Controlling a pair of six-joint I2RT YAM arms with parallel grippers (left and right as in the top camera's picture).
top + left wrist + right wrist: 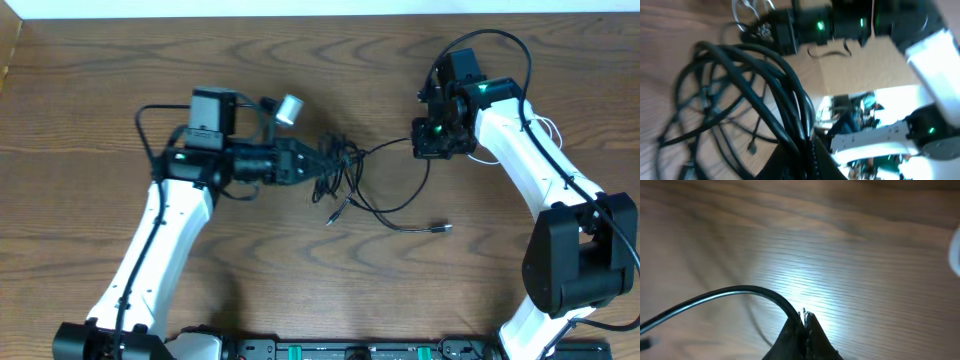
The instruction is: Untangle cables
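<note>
Your left gripper [322,160] is clamped on the cables [340,150], which are bunched in a knot near the tabletop's [100,80] middle. One black strand [390,146] runs right from the knot to your right gripper [416,146], pinched shut on it.

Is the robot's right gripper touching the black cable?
Touching. The right wrist view shows the black cable curving straight into the tips of the shut right gripper, pinched there with no gap.
</note>
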